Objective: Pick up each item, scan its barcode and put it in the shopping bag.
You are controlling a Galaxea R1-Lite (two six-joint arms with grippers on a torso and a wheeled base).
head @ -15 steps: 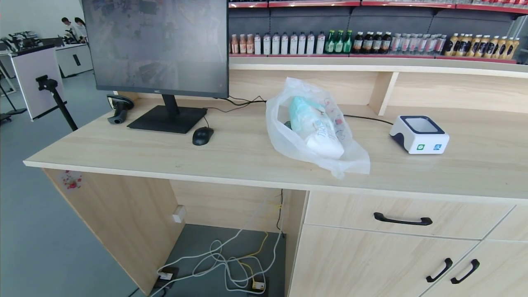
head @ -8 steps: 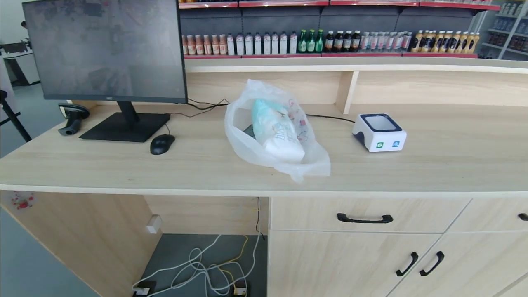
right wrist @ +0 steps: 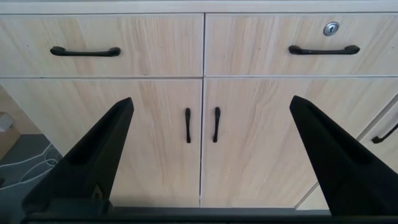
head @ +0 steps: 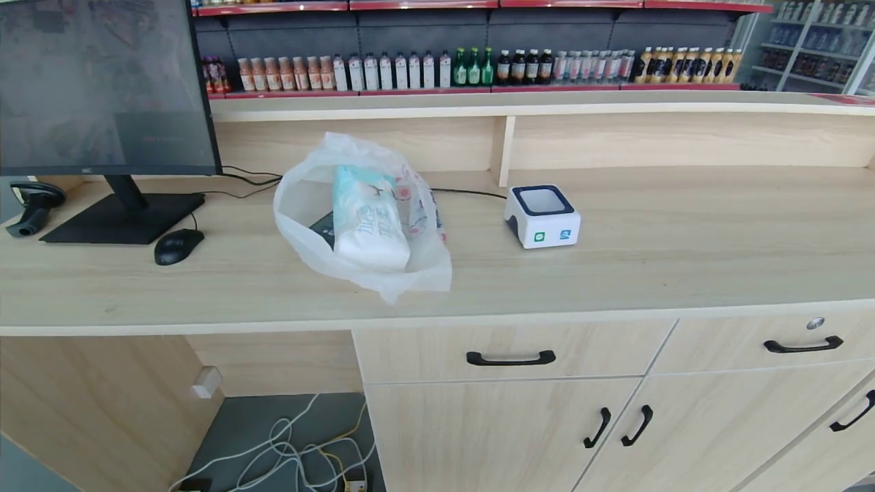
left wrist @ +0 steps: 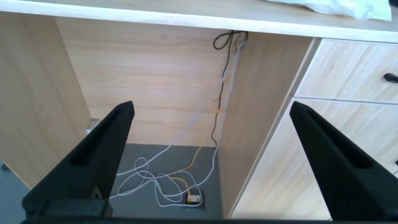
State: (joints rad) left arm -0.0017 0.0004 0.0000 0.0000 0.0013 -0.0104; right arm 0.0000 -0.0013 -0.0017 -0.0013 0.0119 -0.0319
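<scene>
A translucent plastic shopping bag (head: 307, 225) lies on the wooden counter (head: 649, 260), mouth toward the front. Inside it lie a white-and-teal soft pack (head: 366, 219) and a dark flat item (head: 321, 227). A white barcode scanner (head: 542, 216) with a dark window stands to the bag's right, its cable running behind. My left gripper (left wrist: 208, 162) is open, held low before the open bay under the counter. My right gripper (right wrist: 208, 162) is open too, facing the cabinet doors (right wrist: 201, 134) below the counter.
A monitor (head: 102, 89) on a black stand, a black mouse (head: 178, 246) and a handheld scanner (head: 31, 205) sit at the counter's left. Drawers with black handles (head: 510, 358) run under the front edge. Loose cables (left wrist: 165, 183) lie on the floor. Bottle shelves (head: 478, 68) stand behind.
The head camera has swung to the right: monitor, bag and scanner all sit further left in the picture. Nothing on the counter itself has moved.
</scene>
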